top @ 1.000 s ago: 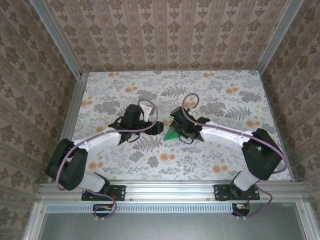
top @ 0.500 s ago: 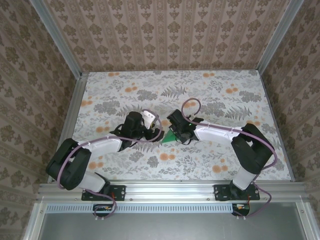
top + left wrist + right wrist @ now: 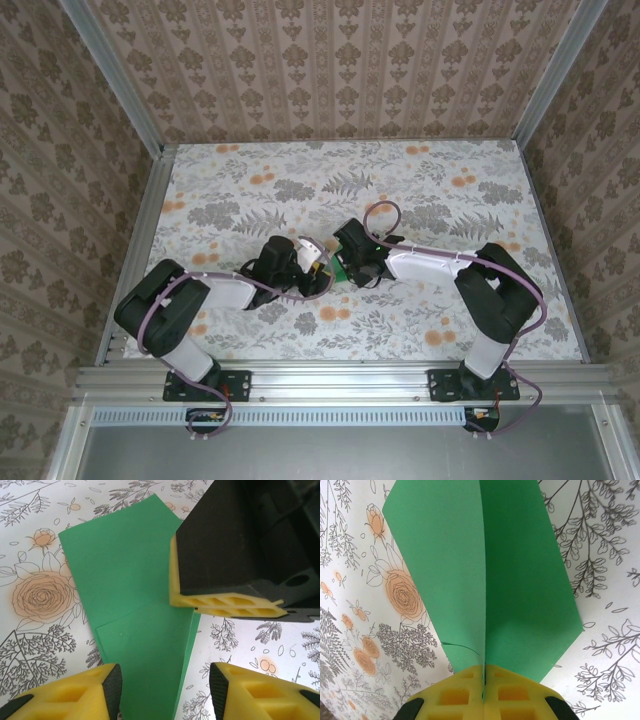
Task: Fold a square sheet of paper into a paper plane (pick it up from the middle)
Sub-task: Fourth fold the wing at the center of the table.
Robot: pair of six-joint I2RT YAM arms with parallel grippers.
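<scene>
The left tool (image 3: 164, 686), jaws apart, has reached the paper plane (image 3: 125, 575) the right tool (image 3: 484, 682) clamps.

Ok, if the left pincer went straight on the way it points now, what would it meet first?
Most likely the paper plane, lying between the open fingers of the left pincer; just beyond sits the right pincer, shut on that paper. Depth is unclear.

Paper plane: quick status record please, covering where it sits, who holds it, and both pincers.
item: green paper plane, folded, with a central crease
location: middle of the floral table, between the two arms
right pincer: shut on the paper plane at its crease, at one end
left pincer: open, straddling the opposite end, not gripping
</scene>
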